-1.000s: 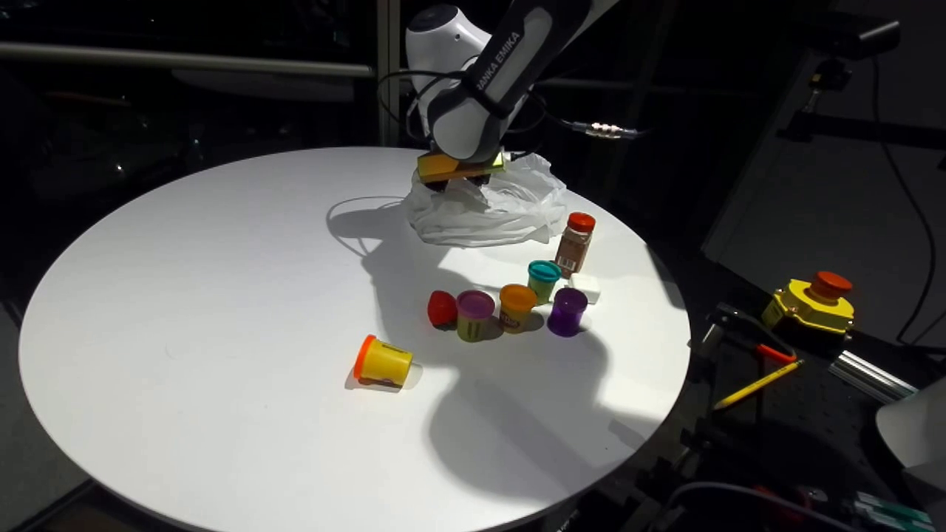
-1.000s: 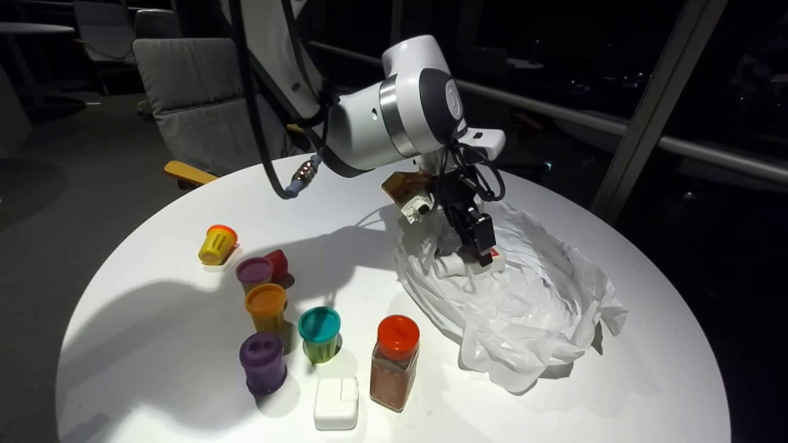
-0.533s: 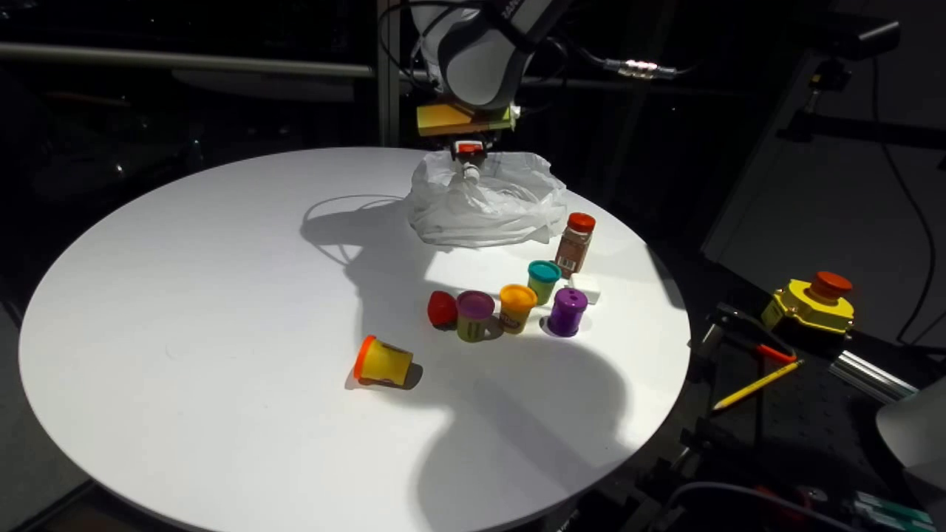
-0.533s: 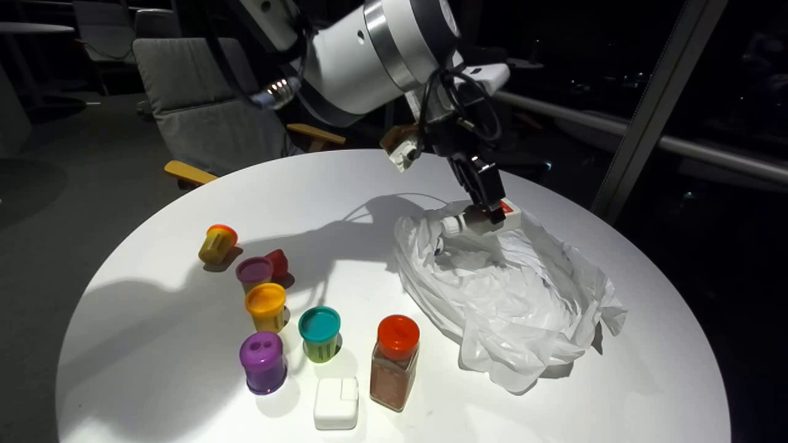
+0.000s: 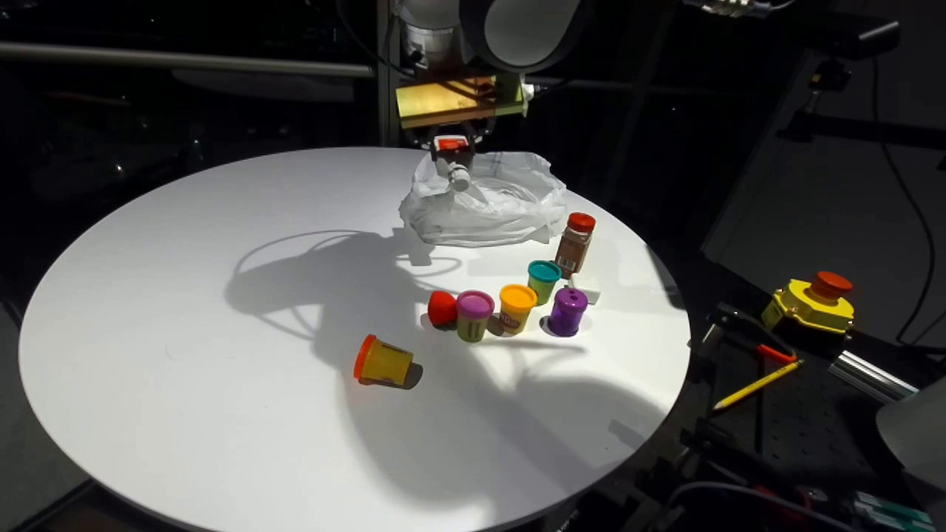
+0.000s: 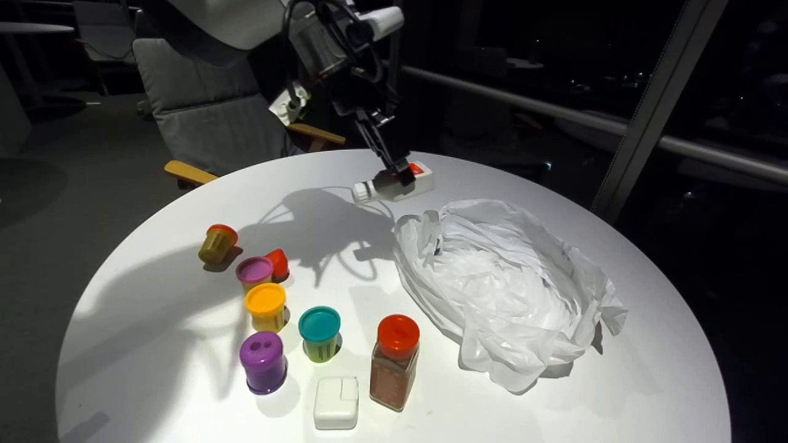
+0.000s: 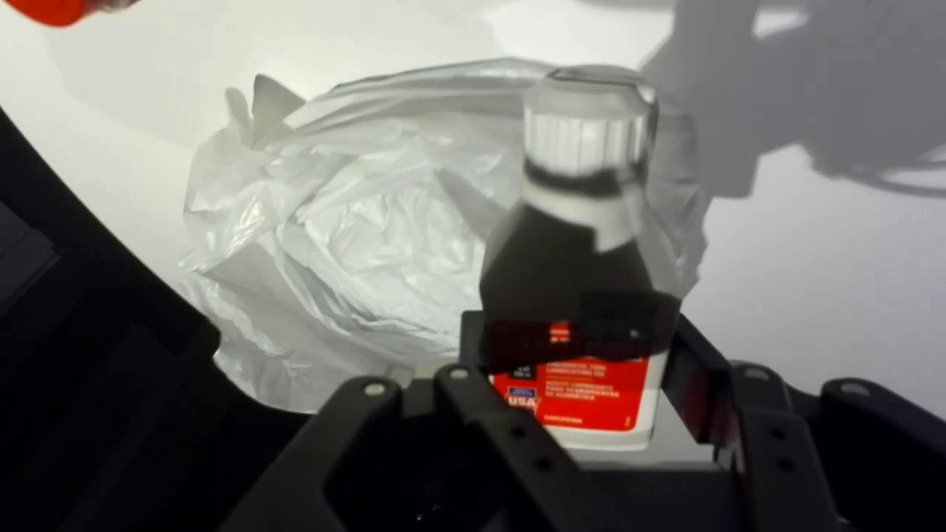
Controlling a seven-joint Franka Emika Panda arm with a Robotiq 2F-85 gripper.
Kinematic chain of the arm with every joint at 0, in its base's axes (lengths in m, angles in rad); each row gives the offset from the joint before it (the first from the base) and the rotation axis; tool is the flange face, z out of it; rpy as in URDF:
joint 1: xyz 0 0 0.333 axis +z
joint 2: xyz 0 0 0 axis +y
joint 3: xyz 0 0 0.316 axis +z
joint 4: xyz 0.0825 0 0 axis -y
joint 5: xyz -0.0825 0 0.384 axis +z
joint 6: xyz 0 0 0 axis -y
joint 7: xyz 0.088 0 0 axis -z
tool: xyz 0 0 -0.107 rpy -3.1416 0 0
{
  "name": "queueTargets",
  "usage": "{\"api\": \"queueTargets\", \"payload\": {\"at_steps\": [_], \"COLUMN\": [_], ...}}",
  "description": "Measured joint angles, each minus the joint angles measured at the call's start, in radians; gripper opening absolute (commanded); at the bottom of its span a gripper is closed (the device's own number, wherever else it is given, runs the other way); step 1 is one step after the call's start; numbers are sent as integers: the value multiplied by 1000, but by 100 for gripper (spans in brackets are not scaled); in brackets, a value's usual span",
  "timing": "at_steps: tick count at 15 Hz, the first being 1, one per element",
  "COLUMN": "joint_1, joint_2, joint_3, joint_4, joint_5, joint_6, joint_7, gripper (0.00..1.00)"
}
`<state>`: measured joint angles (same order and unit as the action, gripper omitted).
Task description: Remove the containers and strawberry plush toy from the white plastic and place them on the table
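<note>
- Both jaws of the black gripper [image 7: 580,351] clamp a white plastic bottle [image 7: 569,251] w/ red label [image 7: 576,414].
- Wrist view only: label print legible, e.g. "USA".
- Grey padded chair [image 6: 206,95] shows only in an exterior view.
- Bottle: ribbed white cap [image 7: 587,140], shaded shoulders; held sideways mid-air above round white table [image 5: 185,414], nr crumpled translucent plastic bag [image 6: 523,344]; over it or beside, can't tell.
- Small red plush strawberry [image 5: 442,308] on table, just beside purple-lidded green cup [image 5: 473,318].

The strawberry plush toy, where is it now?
In an exterior view, the strawberry plush toy lies on the table, just left of the pink-lidded cup.
</note>
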<state>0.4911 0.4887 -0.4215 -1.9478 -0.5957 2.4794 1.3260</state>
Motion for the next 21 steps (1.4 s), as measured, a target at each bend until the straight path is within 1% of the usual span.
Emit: {"api": "queueTargets", "payload": {"at_steps": [3, 5, 8, 11, 12, 13, 15, 17, 19, 21], "joint_1": [-34, -57, -86, -106, -107, -107, -109, -112, -116, -130], "joint_2": [14, 47, 123, 204, 225, 238, 238, 220, 172, 88], "joint_3": [117, 171, 221, 249, 252, 253, 257, 257, 257, 275], "joint_4": [-9, -7, 4, 21, 27, 34, 39, 36, 14, -29], "joint_5": [-18, -19, -6, 30, 44, 62, 105, 142, 176, 223], "joint_6": [34, 95, 178, 227, 240, 253, 262, 266, 251, 188], "joint_7": [23, 42, 59, 52, 45, 30, -19, -63, -111, -186], "gripper": [34, 34, 34, 34, 84, 86, 99, 100, 100, 100]}}
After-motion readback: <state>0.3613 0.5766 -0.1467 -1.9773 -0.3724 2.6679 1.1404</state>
